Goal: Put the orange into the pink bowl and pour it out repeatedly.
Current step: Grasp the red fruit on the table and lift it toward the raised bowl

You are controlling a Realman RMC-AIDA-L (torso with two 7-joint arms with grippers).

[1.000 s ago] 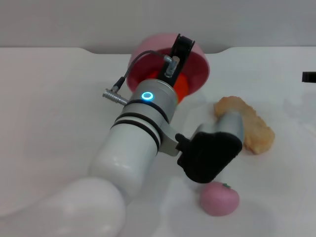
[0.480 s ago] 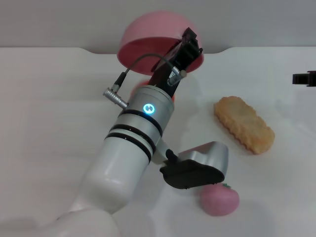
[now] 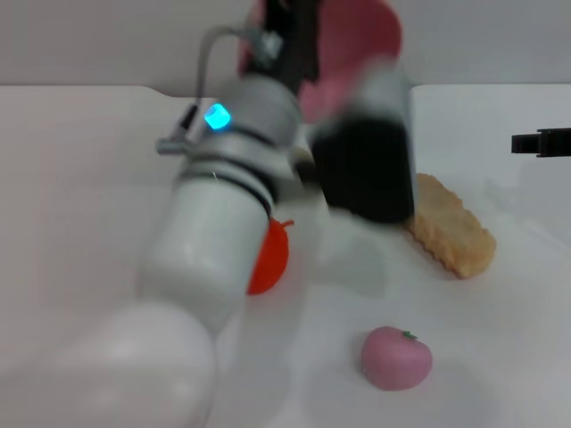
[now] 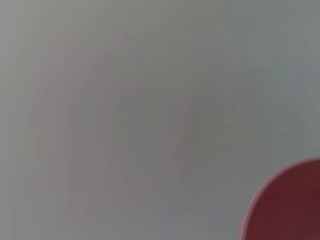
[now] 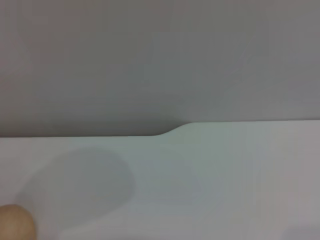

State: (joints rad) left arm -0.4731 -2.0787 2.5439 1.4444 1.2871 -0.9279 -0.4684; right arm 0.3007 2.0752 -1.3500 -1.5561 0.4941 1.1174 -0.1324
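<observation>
Lying on the table: one orange, one pink bowl aloft.

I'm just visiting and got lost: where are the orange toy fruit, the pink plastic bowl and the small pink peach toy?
orange toy fruit (image 3: 270, 256), head view, its side.
pink plastic bowl (image 3: 361, 36), head view, wall.
small pink peach toy (image 3: 396, 358), head view, middle.

a white table carries everything here. the orange lies on it, near the middle, partly hidden behind the arm. a pink peach toy sits nearer to the front edge. a beige ridged biscuit toy lies to the right, well apart from the orange.
</observation>
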